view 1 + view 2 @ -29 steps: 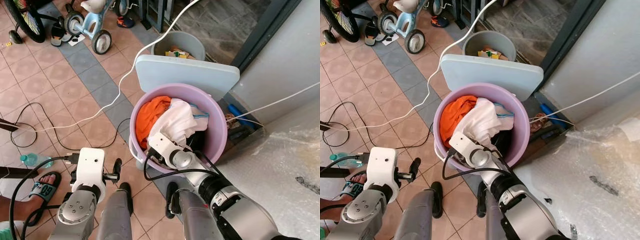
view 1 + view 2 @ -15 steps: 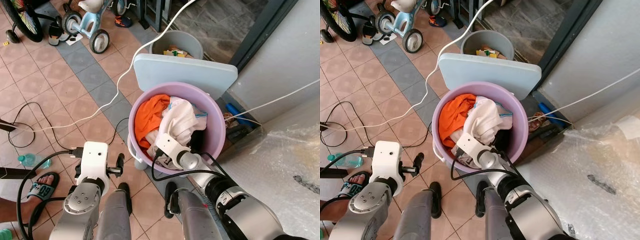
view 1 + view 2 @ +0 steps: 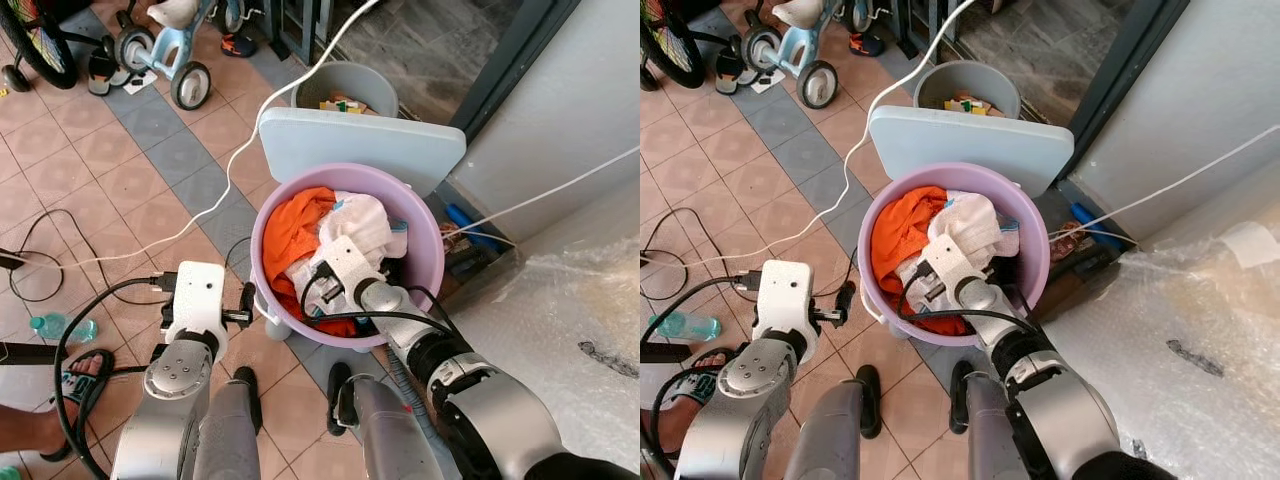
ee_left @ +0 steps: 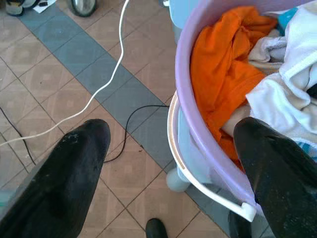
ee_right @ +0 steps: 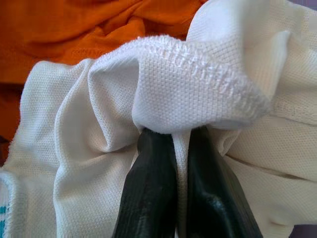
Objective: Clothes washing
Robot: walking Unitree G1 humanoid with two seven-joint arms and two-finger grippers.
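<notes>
A purple basin (image 3: 432,262) on a pale blue chair holds an orange garment (image 3: 300,222) and a white garment (image 3: 368,220). My right arm reaches into the basin from the near side. In the right wrist view the right gripper (image 5: 173,139) is shut on a fold of the white garment (image 5: 198,84), with fabric pinched between its black fingers (image 5: 148,188). My left gripper (image 4: 173,129) is open, fingers wide apart, just outside the basin's left rim (image 4: 183,124), above the floor. It holds nothing.
The pale blue chair's backrest stands behind the basin, with a grey bucket (image 3: 345,88) beyond it. White cable (image 3: 235,185) and black cable (image 3: 60,250) cross the tiles. A tricycle (image 3: 170,50) stands far left, a bottle (image 3: 55,328) and a person's foot (image 3: 45,420) near left.
The camera has barely shifted. My right gripper has gone further into the basin among the white cloth. My left gripper has come closer to the basin's rim.
</notes>
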